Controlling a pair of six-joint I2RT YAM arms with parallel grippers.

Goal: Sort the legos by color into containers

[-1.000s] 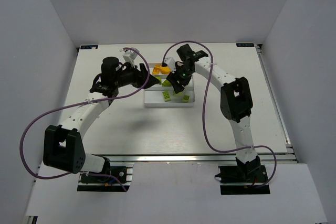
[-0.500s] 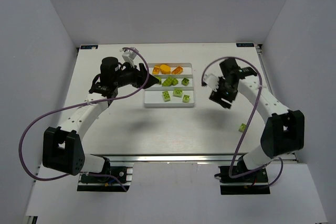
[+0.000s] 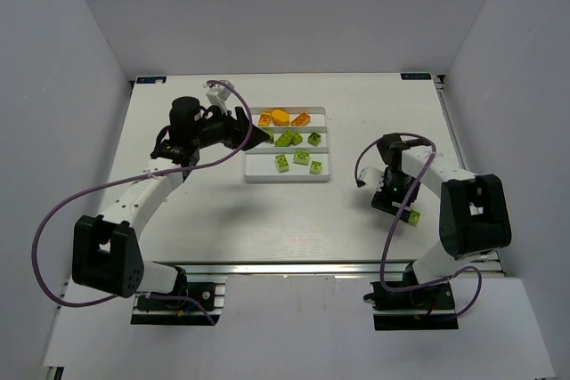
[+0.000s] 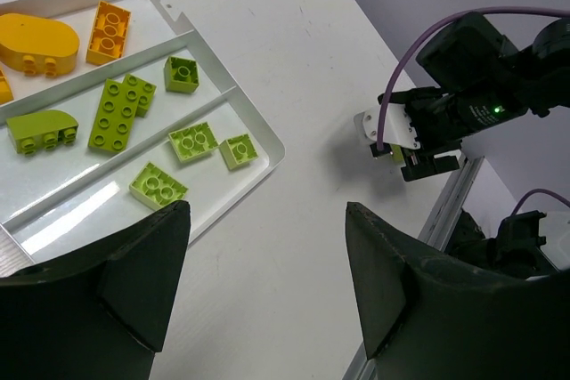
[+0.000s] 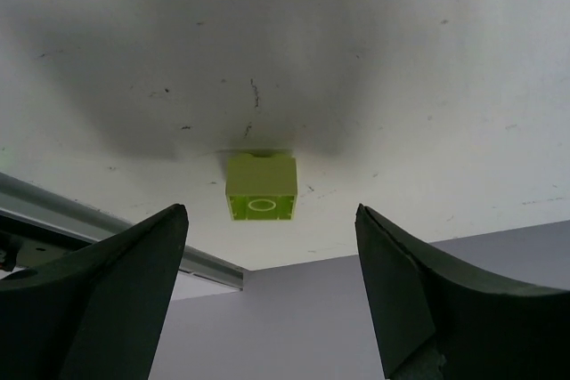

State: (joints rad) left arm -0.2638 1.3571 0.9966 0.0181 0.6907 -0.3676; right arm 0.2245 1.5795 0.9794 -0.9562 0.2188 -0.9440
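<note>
The white tray (image 3: 288,180) lies at the table's middle back. Its far compartment holds orange legos (image 3: 280,117), and the middle (image 3: 287,138) and near (image 3: 301,159) compartments hold green ones. In the left wrist view the tray (image 4: 272,138) shows orange legos (image 4: 109,31) and green legos (image 4: 120,111). My left gripper (image 3: 256,137) (image 4: 265,206) is open and empty, above the tray's left end. My right gripper (image 3: 403,209) (image 5: 272,208) is open, low over the table at the right front. A loose lime lego (image 3: 413,216) (image 5: 261,187) lies on its side just ahead of its fingertips.
The table's front edge and its aluminium rail (image 5: 107,220) run just beyond the loose brick. My right arm (image 4: 445,113) shows in the left wrist view near that edge. White walls close in the table at back and sides.
My right arm has swung from over the tray to the right front and come down to the loose lime lego. My left arm has not moved.
</note>
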